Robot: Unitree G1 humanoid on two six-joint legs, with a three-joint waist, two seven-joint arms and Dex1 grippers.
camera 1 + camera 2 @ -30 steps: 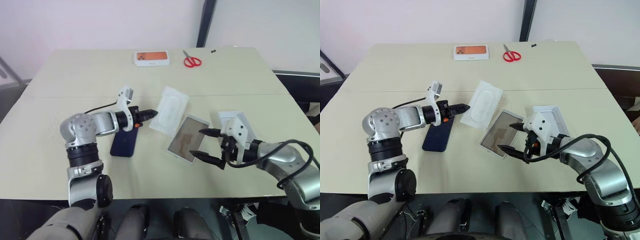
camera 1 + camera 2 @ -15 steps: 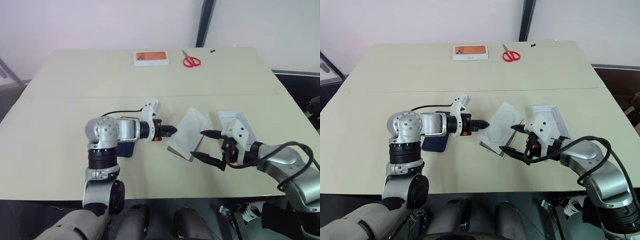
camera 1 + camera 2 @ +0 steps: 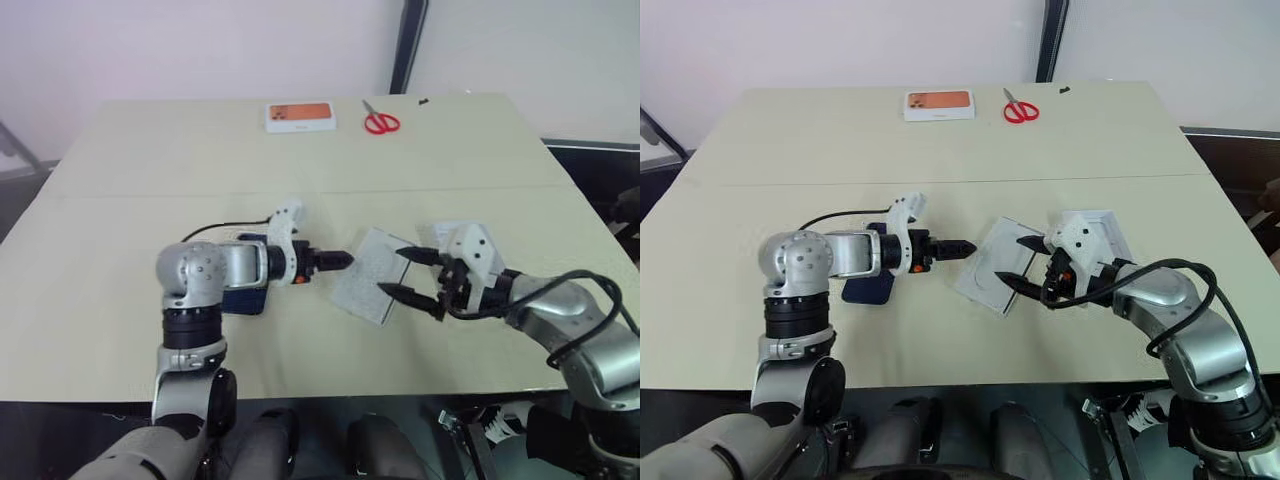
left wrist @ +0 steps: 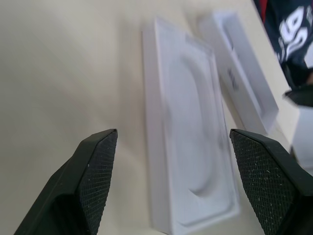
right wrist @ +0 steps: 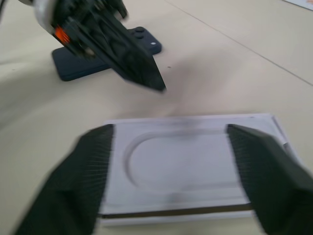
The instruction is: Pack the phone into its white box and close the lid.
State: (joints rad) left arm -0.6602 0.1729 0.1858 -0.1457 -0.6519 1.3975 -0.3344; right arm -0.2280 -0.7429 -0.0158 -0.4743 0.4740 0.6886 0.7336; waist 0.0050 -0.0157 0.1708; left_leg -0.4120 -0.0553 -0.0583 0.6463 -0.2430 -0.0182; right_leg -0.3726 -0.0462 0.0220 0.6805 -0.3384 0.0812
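Note:
The white box [image 3: 366,288] lies at the middle of the table, and a white insert with an oval recess [image 4: 193,161] appears to rest on top of it. My right gripper [image 3: 392,272] is open, its fingers [image 5: 95,171] either side of the box's near end. Just left of the box, my left gripper [image 3: 338,258] points at it and is open. The dark blue phone [image 3: 246,297] lies flat on the table, partly under my left forearm. The lid [image 3: 1097,232] sits inside up behind my right gripper, with a small dark mark [image 4: 231,81] on its outer side.
A white box with an orange picture [image 3: 300,116] and red scissors [image 3: 382,123] lie near the far edge of the beige table [image 3: 120,230]. A black cable [image 3: 225,230] loops over my right arm. A dark post [image 3: 408,45] stands behind the table.
My left gripper pushed the white insert to the right onto the box, then drew back slightly and opened. My right gripper moved in around the box's end and its fingers narrowed.

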